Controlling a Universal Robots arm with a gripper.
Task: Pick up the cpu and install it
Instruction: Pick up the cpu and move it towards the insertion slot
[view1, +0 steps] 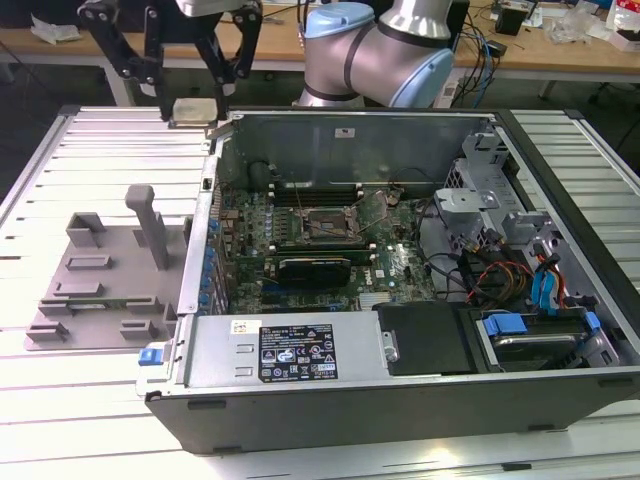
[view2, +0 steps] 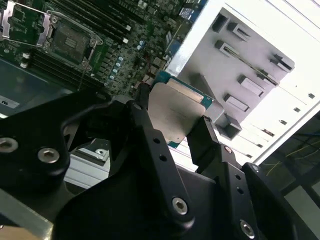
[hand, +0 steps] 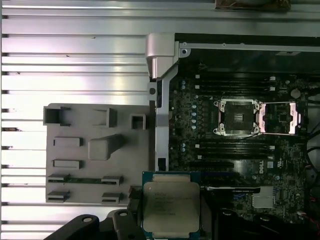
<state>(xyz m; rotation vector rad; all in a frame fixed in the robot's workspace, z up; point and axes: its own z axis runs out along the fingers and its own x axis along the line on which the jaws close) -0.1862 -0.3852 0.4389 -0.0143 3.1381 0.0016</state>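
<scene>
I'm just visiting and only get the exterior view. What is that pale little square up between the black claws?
Observer: That's the cpu. In the second wrist view the gripper clamps it by two opposite edges.
Operator: Is it plain grey all over?
Observer: No. In both wrist views a green rim runs round its silver metal top.
Operator: Is there a place open for it inside the computer?
Observer: In the first wrist view the socket on the motherboard looks empty, and its metal frame is folded open beside it.
</scene>
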